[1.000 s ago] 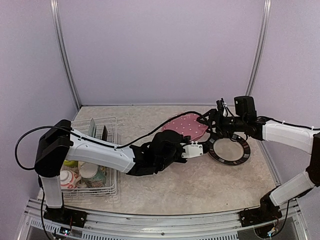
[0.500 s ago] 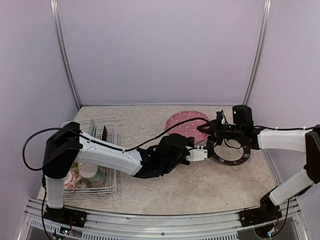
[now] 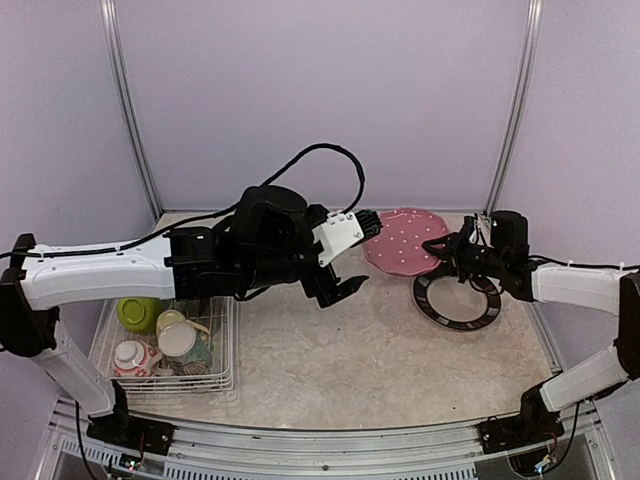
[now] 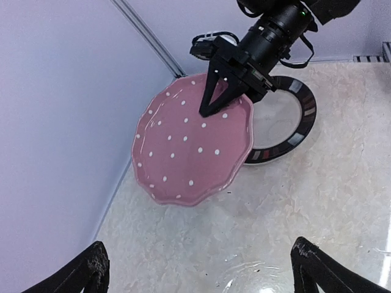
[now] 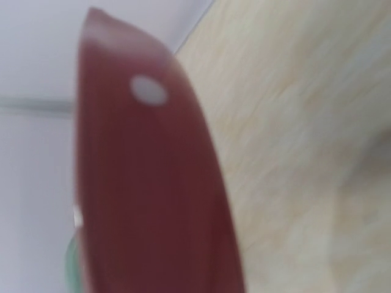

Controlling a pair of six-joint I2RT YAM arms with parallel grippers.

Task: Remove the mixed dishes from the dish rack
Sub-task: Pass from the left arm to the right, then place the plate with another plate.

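A pink plate with white dots [image 3: 403, 240] hangs tilted over the back of the table, and my right gripper [image 3: 441, 250] is shut on its right rim. In the left wrist view the plate [image 4: 192, 143] shows with those black fingers [image 4: 215, 97] pinching its edge. Up close its rim [image 5: 153, 183] fills the right wrist view, hiding my own fingers. My left gripper [image 3: 340, 292] hovers open and holds nothing, left of the plate; its fingertips [image 4: 91, 268] stand wide apart. The black-rimmed cream plate [image 3: 458, 298] lies flat under the right gripper. The white wire dish rack [image 3: 228, 330] is at the left.
In the rack sit a lime-green bowl [image 3: 138, 312], a cream mug [image 3: 180, 340] and a red-white patterned bowl [image 3: 133, 357]. My left arm crosses above the rack's back part. Purple walls and metal posts close in the back and sides.
My left gripper let go of the dotted plate, opened wide and pulled up and back to the left. The right gripper closed on the plate's rim and now holds it alone.
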